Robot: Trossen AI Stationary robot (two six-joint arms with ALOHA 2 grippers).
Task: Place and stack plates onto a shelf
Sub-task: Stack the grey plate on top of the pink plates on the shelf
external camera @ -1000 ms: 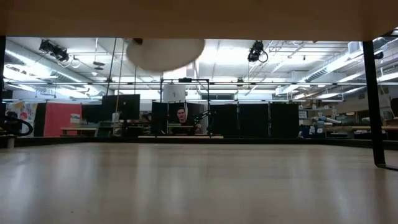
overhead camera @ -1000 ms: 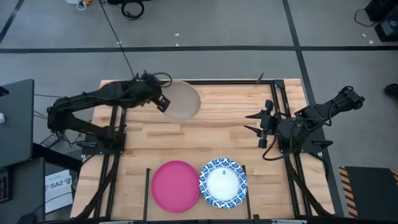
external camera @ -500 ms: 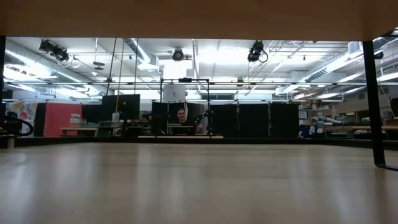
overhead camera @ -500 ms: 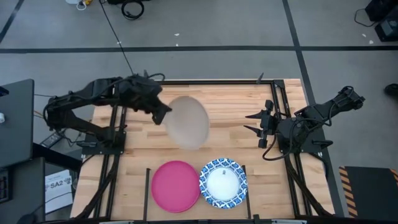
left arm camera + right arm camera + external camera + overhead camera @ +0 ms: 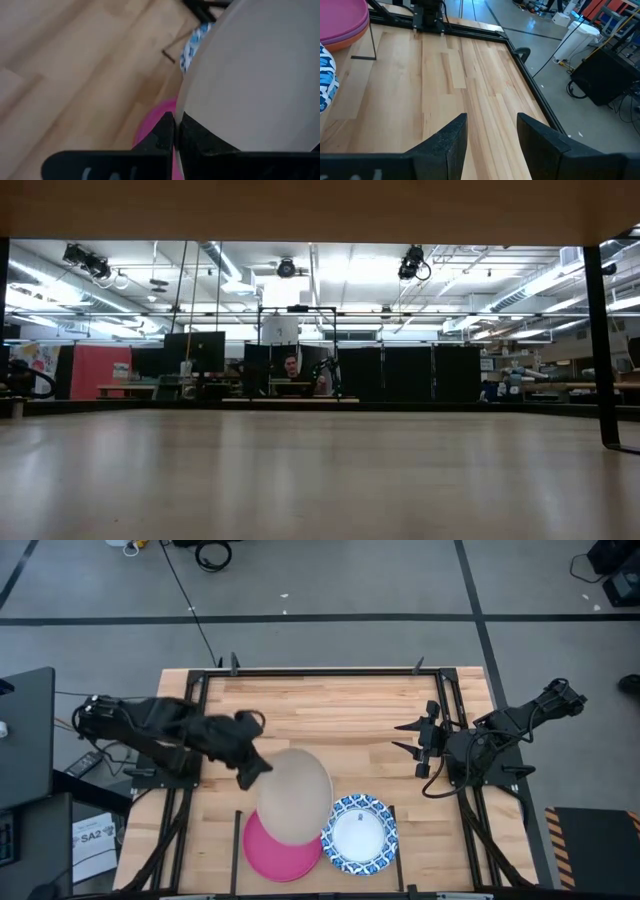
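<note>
Now left gripper (image 5: 252,766) clamped on rim of beige plate (image 5: 294,796), fingers (image 5: 165,131) pinching its edge in the left wrist view. Plate held tilted over the shelf (image 5: 340,725) near the front, overlapping the magenta plate (image 5: 272,852) lying flat below; lifted, not seen touching it. Blue-rimmed plate (image 5: 359,834) flat just right of the magenta one, in the same bay, thin black bar (image 5: 396,830) at its right edge. In left wrist view, magenta plate (image 5: 150,131) and a bit of blue rim (image 5: 192,46) peeking past the beige plate (image 5: 255,80).

Right gripper (image 5: 412,746) parked at right side of the shelf, well apart from the plates, fingers (image 5: 451,137) part open, holding nothing. Right wrist view: bare wood (image 5: 465,90), stacked magenta and orange rims (image 5: 345,27) at the far corner. Low view: only tabletop (image 5: 320,470) and room beyond.
</note>
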